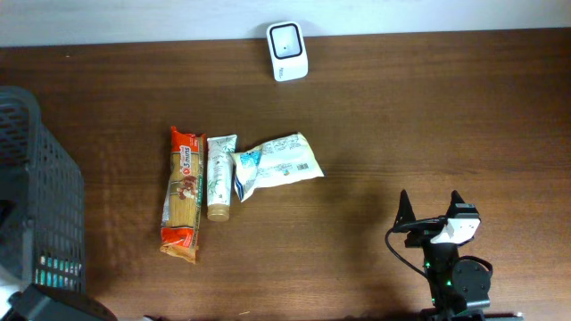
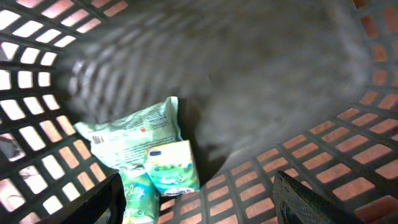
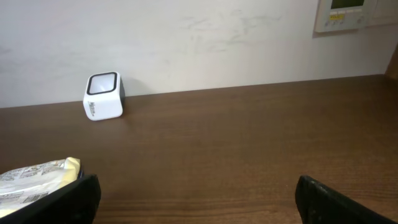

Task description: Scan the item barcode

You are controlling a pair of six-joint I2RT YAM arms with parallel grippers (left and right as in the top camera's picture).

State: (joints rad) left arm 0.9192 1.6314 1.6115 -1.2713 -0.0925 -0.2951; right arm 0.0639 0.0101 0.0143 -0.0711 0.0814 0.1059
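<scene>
Inside the dark plastic mesh basket (image 2: 348,155) the left gripper (image 2: 198,179) has its jaws apart, clamping nothing. Two small green-and-white packets (image 2: 174,165) lie on a larger pale green pouch (image 2: 130,134), low between the fingers and nearer the one at picture-left. The right gripper (image 3: 196,186) gapes empty, well apart from the white boxy barcode scanner (image 3: 104,96).

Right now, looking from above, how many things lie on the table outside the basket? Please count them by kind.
pasta packet: 1
tube: 1
pouch: 1
scanner: 1
Total: 4
</scene>
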